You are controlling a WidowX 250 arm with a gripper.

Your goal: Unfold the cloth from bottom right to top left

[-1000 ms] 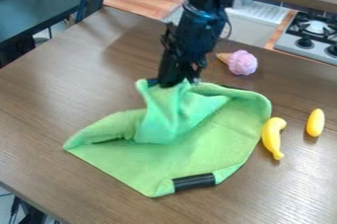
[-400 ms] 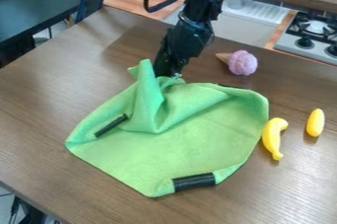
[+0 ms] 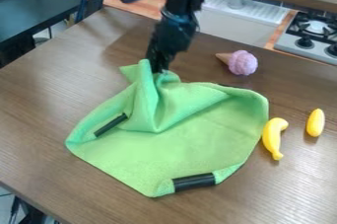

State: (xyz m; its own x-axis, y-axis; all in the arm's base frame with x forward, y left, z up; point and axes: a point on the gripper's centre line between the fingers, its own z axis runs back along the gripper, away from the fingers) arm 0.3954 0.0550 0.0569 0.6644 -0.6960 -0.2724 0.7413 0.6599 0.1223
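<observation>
Hanging claw [image 3: 158,68] at raised upper folds of green cloth [image 3: 197,141]; being unable to tell if apart or clamped. Seeing yellow banana [image 3: 272,136] beside cloth on surface [image 3: 39,104].

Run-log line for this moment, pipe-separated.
green cloth: near part spread, far part bunched | claw: at cloth's raised peak | curved toy banana: beside cloth's right edge | unfold: incomplete
</observation>
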